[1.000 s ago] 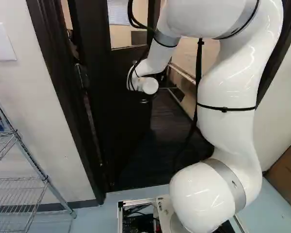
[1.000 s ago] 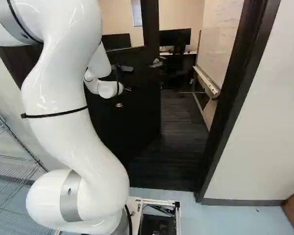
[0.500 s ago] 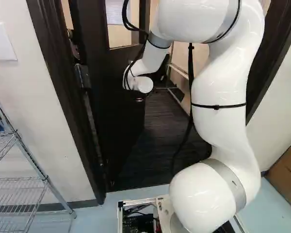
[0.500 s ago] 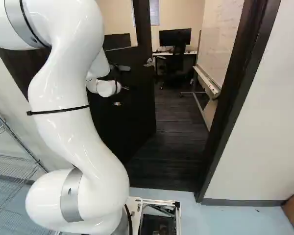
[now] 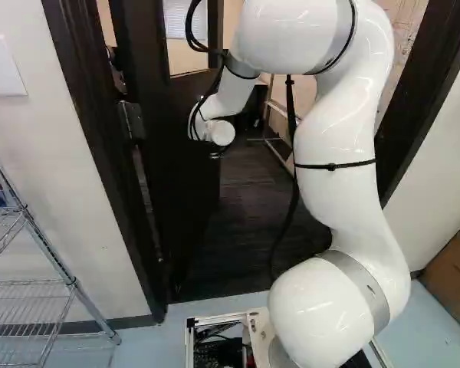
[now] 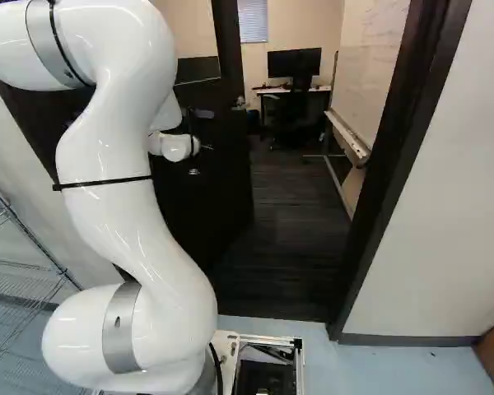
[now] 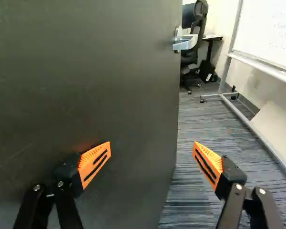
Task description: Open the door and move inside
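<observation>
In the right base view my gripper [image 6: 199, 146] is at the dark door [image 6: 218, 197], its fingertips hard to make out. The door is ajar, swung into the room. In the wrist view the gripper [image 7: 151, 160] stands open. One orange pad [image 7: 94, 162] is close to or against the door face [image 7: 86, 86]; I cannot tell if it touches. The other pad [image 7: 208, 164] is past the door's free edge, over the floor of the room. A silver handle [image 7: 185, 44] shows at that edge, ahead of the gripper. Nothing is gripped.
The door frame [image 6: 395, 164] bounds the opening on the right. Inside are dark flooring [image 6: 296, 230], an office chair [image 7: 195, 38], a desk with a monitor [image 6: 294, 63] and a whiteboard stand [image 7: 257, 129]. A wire shelf [image 5: 38, 284] stands left of the doorway.
The door has swung farther into the room, widening the opening. My arm has reached forward with it, its upper part shifting left in the left base view. The base has not moved.
</observation>
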